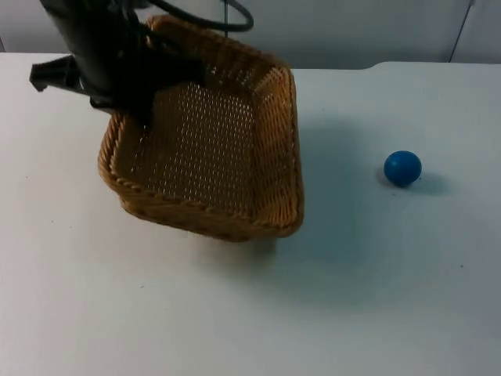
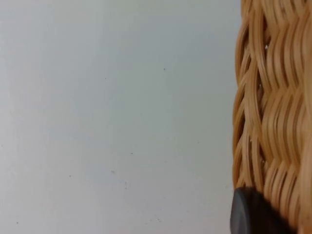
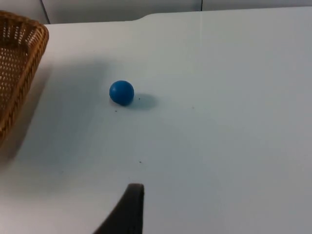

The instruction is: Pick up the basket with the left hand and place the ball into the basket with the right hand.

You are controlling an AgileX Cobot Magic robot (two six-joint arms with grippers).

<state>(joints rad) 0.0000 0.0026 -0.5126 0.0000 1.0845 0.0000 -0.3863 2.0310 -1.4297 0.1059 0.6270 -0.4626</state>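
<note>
A woven wicker basket (image 1: pixel 283 157) hangs tilted above the table at centre left, casting a shadow below it. My left gripper (image 1: pixel 139 110) is shut on its far-left rim, and the left wrist view shows the basket's wall (image 2: pixel 278 107) close against a black fingertip (image 2: pixel 246 214). A small blue ball (image 1: pixel 402 168) rests on the white table to the right of the basket, well apart from it. In the right wrist view the ball (image 3: pixel 121 92) lies ahead of my right gripper (image 3: pixel 129 212) at some distance, with the basket's corner (image 3: pixel 19 53) beyond it to the side.
The white table top (image 1: pixel 368 298) is bare around the ball and in front of the basket. A grey partition wall (image 1: pixel 352 31) closes the table at the back.
</note>
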